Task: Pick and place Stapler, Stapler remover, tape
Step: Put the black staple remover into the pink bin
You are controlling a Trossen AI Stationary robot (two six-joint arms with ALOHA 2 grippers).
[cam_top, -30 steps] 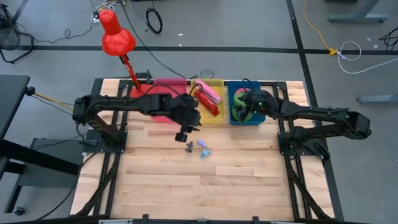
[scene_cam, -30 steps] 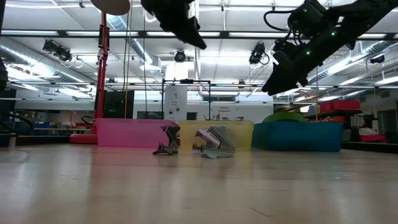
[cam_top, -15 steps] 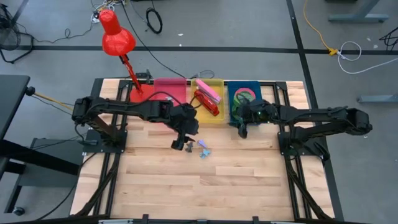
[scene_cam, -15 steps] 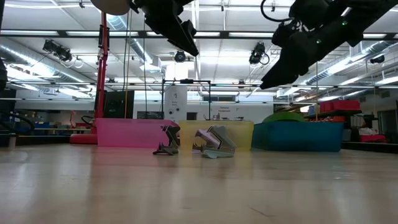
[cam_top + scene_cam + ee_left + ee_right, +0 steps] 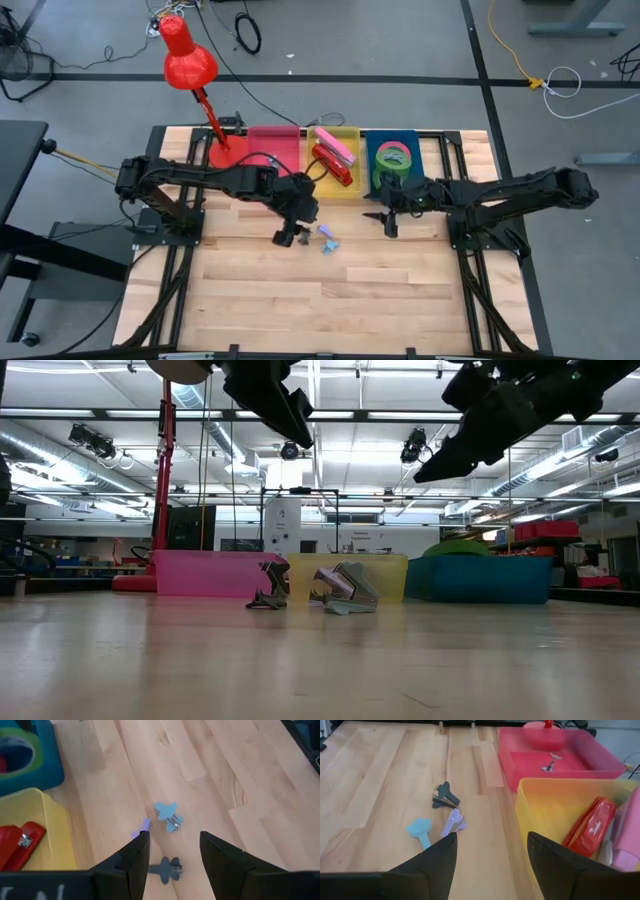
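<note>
Three staple removers lie on the wood table: a dark one [image 5: 303,236], a purple one [image 5: 322,230] and a blue one [image 5: 328,246]. They also show in the left wrist view as dark [image 5: 167,869], purple [image 5: 142,826] and blue [image 5: 169,816]. My left gripper [image 5: 172,851] hangs open and empty above them [image 5: 290,232]. My right gripper [image 5: 492,845] is open and empty, above the table just near of the blue bin [image 5: 385,218]. Green tape [image 5: 392,157] with a red-pink ring lies in the blue bin [image 5: 412,180]. A red stapler [image 5: 333,165] and a pink stapler [image 5: 337,146] lie in the yellow bin [image 5: 352,190].
A pink bin [image 5: 580,762] at the far left of the row holds one staple remover [image 5: 550,762]. A red desk lamp [image 5: 188,60] stands at the far left corner, its base [image 5: 220,153] beside the pink bin. Bare wood stretches toward the table's near edge.
My right gripper has left the space over the blue bin, going toward the table's near edge and left, toward the staple removers. My left gripper has gone a little toward the near edge, to above the dark staple remover. The removers have not moved.
</note>
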